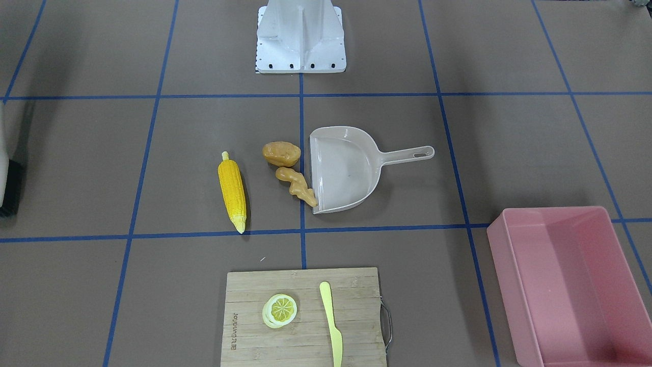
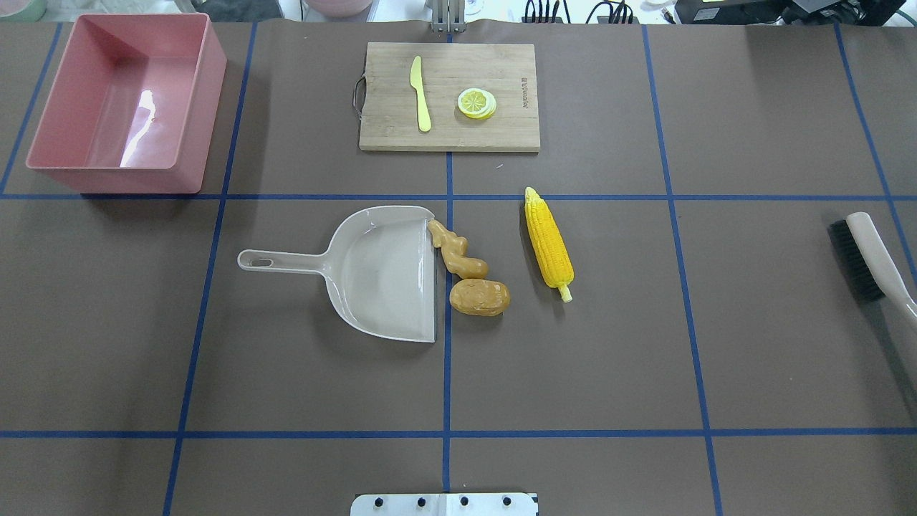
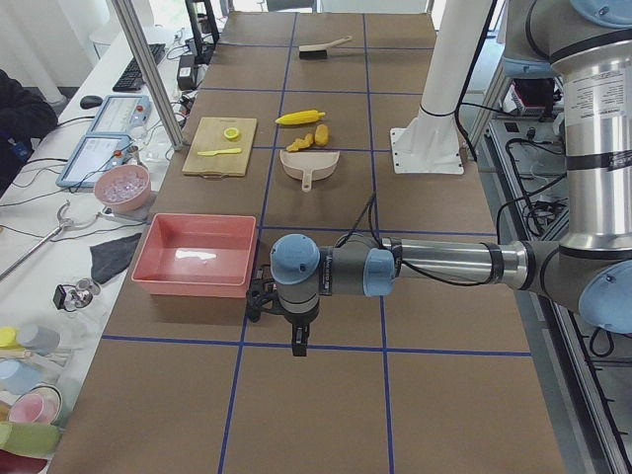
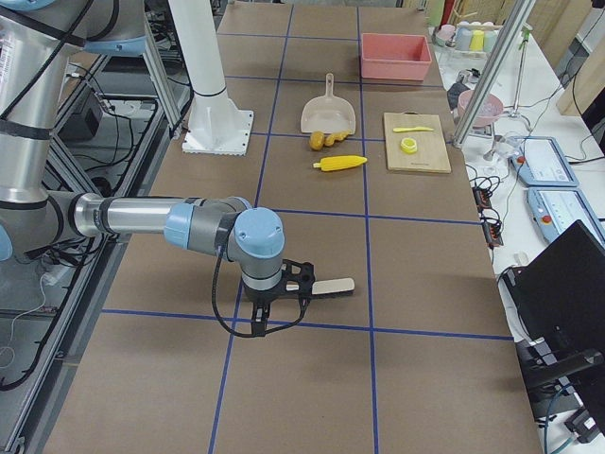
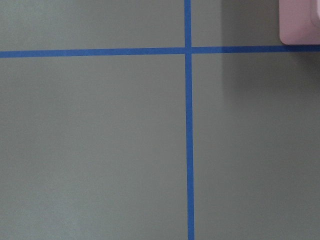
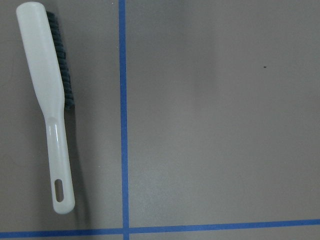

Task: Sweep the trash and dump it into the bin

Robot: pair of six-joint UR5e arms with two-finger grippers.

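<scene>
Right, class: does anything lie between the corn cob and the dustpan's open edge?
Yes. The ginger root and the potato lie between the corn cob and the dustpan, the ginger's tip at the dustpan's open edge. Both are trash to sweep in as well.

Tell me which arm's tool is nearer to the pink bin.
The left. The left tool hangs just beside the bin; the right tool is at the opposite end of the table, by the brush.

bin [image 2: 200, 115]: smooth pink plastic, glossy inside
dustpan [image 2: 380, 272]: smooth beige plastic, slight sheen
corn cob [image 2: 548, 244]: yellow plastic, bumpy kernels
cutting board [image 2: 501, 129]: pale wood, matt, fine grain
brush [image 6: 42, 65]: glossy white plastic handle, dark bristles
counter [image 2: 645, 322]: matt brown covering, blue tape lines
</scene>
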